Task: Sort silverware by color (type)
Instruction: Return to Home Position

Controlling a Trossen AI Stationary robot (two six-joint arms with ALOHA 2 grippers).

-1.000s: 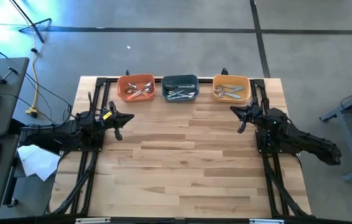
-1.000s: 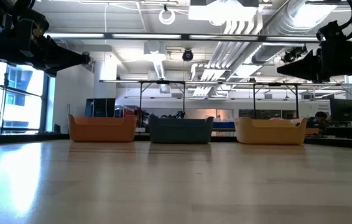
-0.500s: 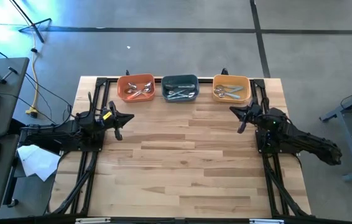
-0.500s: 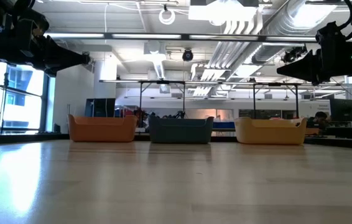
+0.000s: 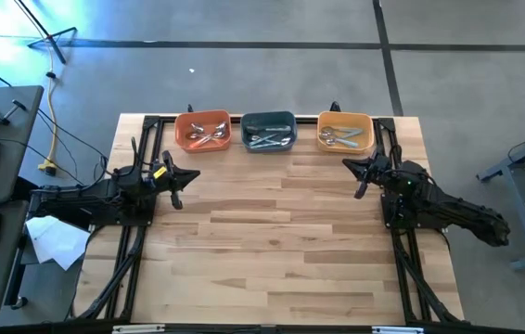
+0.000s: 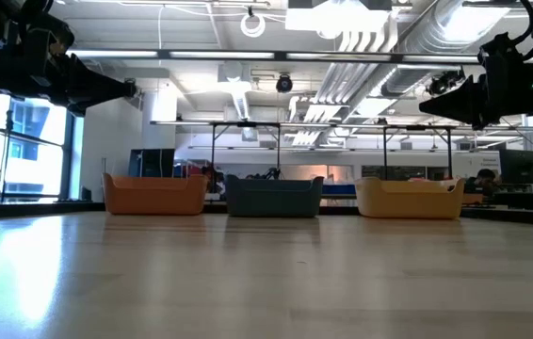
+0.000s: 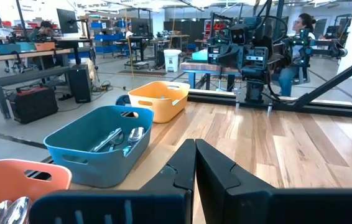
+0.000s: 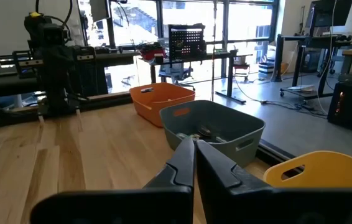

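Note:
The silverware lies in three bowls along the table's far edge: some in the orange bowl (image 5: 203, 131), some in the teal bowl (image 5: 268, 131), some in the yellow bowl (image 5: 344, 132). Metal heads show in the teal bowl (image 7: 95, 149) and the orange bowl (image 7: 8, 186). My left gripper (image 5: 193, 176) is shut and empty, held level above the table's left side. My right gripper (image 5: 348, 166) is shut and empty, level above the right side, near the yellow bowl. Both grippers (image 7: 194, 149) (image 8: 193, 146) show their fingertips together.
The wooden tabletop (image 5: 272, 241) stretches bare between the arms and toward the near edge. Black frame rails (image 5: 142, 139) run along the left, right and far sides. A person (image 7: 300, 37) sits beyond the table in the room.

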